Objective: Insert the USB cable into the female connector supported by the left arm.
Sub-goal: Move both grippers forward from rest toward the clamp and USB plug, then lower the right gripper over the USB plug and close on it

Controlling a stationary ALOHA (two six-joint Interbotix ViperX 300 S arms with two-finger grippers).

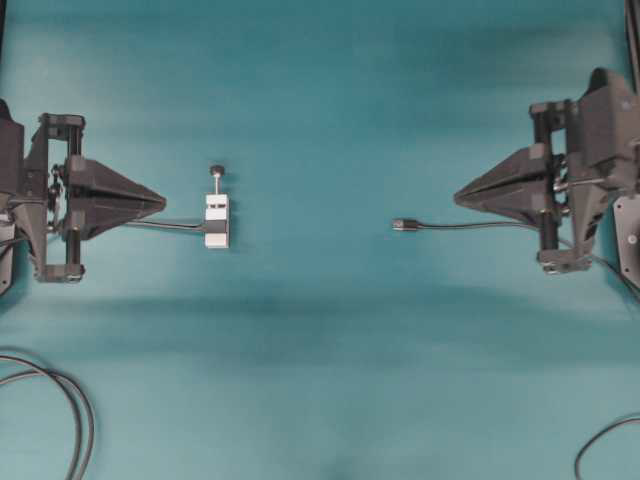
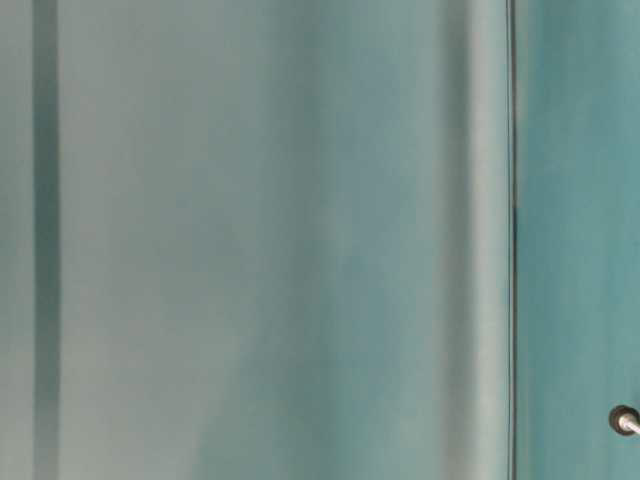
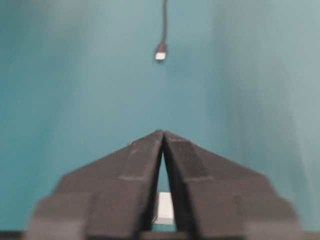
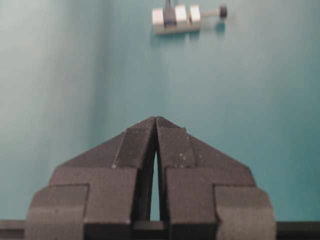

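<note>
USB cable [image 1: 470, 226] plug points toward the worktop's left edge, nearest the right gripper [image 1: 459, 198]; both jaws look pressed together, empty.

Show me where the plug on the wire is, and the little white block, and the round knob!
plug [image 1: 403, 225], overhead view, its metal tip.
white block [image 1: 217, 221], overhead view, its middle.
round knob [image 1: 216, 171], overhead view, its dark top.
</note>
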